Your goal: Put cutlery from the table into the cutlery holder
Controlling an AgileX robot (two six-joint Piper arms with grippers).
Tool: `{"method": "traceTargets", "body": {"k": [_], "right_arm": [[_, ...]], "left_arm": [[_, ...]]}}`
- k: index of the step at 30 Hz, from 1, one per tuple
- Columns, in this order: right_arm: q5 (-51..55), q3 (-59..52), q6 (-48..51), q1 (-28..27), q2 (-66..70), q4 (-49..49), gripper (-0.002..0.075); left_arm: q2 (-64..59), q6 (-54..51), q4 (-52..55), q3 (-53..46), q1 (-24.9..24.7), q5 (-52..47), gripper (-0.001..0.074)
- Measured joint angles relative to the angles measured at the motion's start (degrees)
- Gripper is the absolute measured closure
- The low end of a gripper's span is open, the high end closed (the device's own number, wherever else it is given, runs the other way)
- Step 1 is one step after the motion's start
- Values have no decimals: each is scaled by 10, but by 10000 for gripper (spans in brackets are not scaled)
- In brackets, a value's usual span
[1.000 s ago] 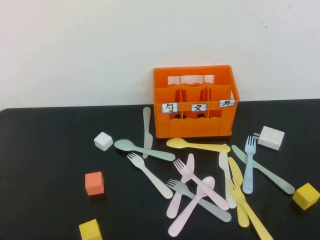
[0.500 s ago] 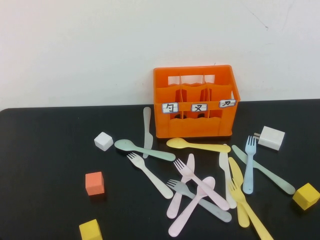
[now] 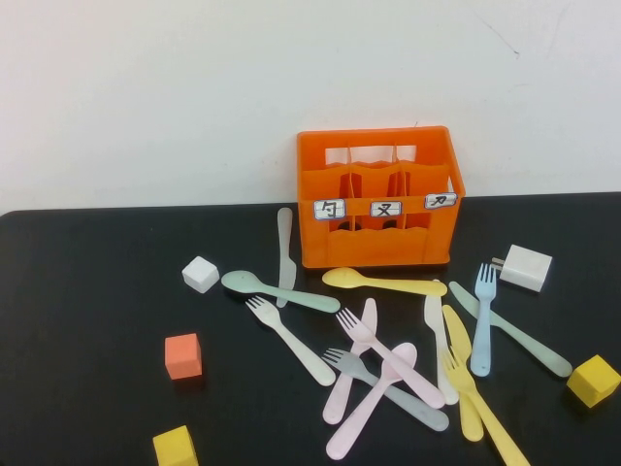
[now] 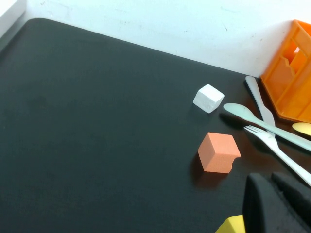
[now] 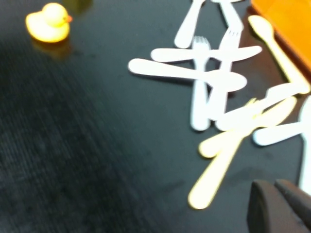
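The orange cutlery holder (image 3: 378,248) stands at the back of the black table (image 3: 87,291); it also shows in the left wrist view (image 4: 291,77). In front of it lie a whitish knife (image 3: 284,254), a pale green spoon (image 3: 277,289), a whitish fork (image 3: 291,342), a yellow spoon (image 3: 383,282), a blue fork (image 3: 482,320) and a crossed pile of pink, grey, white and yellow pieces (image 3: 388,374). Neither gripper shows in the high view. My left gripper (image 4: 272,204) is shut and empty, well above the table. My right gripper (image 5: 279,204) is shut and empty, well above the table.
A white cube (image 3: 200,274), the orange cube (image 3: 183,355) and a yellow cube (image 3: 175,448) lie on the left. A white charger block (image 3: 525,267) and another yellow cube (image 3: 594,380) lie on the right. A yellow toy duck (image 5: 48,23) shows in the right wrist view.
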State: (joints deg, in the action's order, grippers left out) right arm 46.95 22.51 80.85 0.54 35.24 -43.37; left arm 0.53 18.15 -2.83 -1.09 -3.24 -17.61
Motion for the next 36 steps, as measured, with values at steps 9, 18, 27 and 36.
{"method": "traceTargets", "body": {"k": [9, 18, 27, 36], "right_arm": [[-190, -62, -56, -32, -139, -20, 728], [-249, -147, -61, -60, -343, -45, 728], [-278, -149, -61, -62, -359, -75, 728], [-366, -189, -319, -62, -360, 54, 728]], "left_arm": [[0, 0, 0, 0, 0, 0, 736], [0, 0, 0, 0, 0, 0, 736], [0, -1, 0, 0, 0, 0, 736], [0, -1, 0, 0, 0, 0, 736]]}}
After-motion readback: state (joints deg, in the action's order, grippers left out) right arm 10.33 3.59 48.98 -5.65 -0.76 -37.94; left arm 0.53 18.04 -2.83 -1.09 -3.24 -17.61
